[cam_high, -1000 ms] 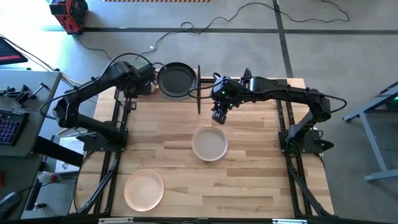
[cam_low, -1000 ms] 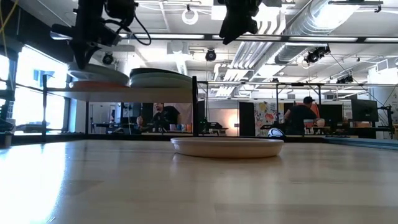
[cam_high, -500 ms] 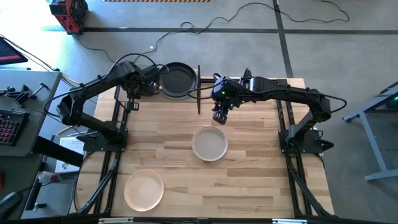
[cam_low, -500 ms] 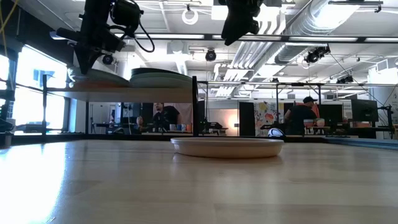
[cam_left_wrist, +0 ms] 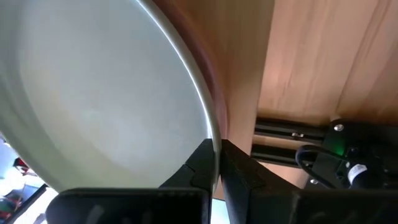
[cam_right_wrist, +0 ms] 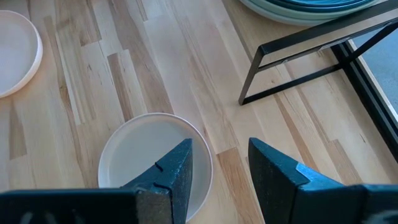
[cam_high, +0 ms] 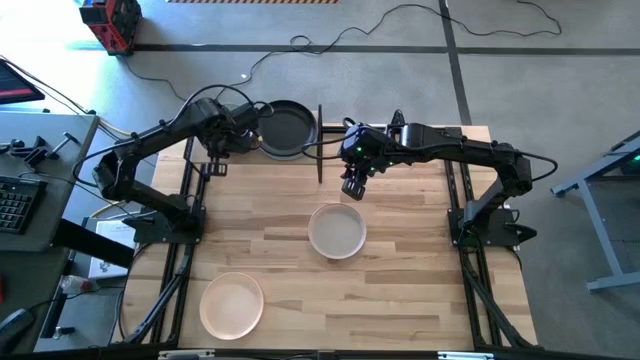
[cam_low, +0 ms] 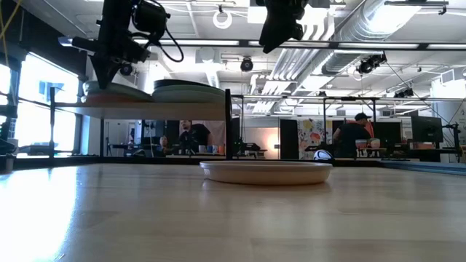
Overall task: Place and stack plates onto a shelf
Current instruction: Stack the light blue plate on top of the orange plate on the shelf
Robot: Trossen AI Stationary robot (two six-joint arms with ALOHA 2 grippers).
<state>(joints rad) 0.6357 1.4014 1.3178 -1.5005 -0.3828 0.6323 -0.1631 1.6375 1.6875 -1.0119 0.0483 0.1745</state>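
Note:
My left gripper (cam_low: 109,73) is at the left end of the shelf (cam_low: 156,106), shut on a pale green plate (cam_left_wrist: 93,87). That plate lies over a salmon pink plate (cam_left_wrist: 208,68). On the shelf's right half stands a stack topped by a black plate (cam_high: 285,128). My right gripper (cam_high: 352,186) hangs open above the table, just beyond the beige plate (cam_high: 337,231), which sits flat on the tabletop (cam_right_wrist: 152,158). A cream-peach plate (cam_high: 232,305) lies near the table's near left corner. My left gripper pinches the pale green plate's rim (cam_left_wrist: 214,140) between its two fingers, on the side toward the table's left. The fingers (cam_low: 102,69) come from above, pointing down. The plate (cam_low: 116,91) sits slightly tilted over the salmon pink plate on the shelf.
The shelf's black posts (cam_right_wrist: 298,62) stand on the far part of the table, one post (cam_high: 319,150) between the two grippers. Bare tabletop (cam_high: 420,280) lies on the right and near sides. People and desks show in the room behind.
My left gripper has moved a little toward the table's right along the shelf, still shut on the pale green plate. The plate has gone with it and now sits lower over the salmon pink plate, closer to the black-topped stack.

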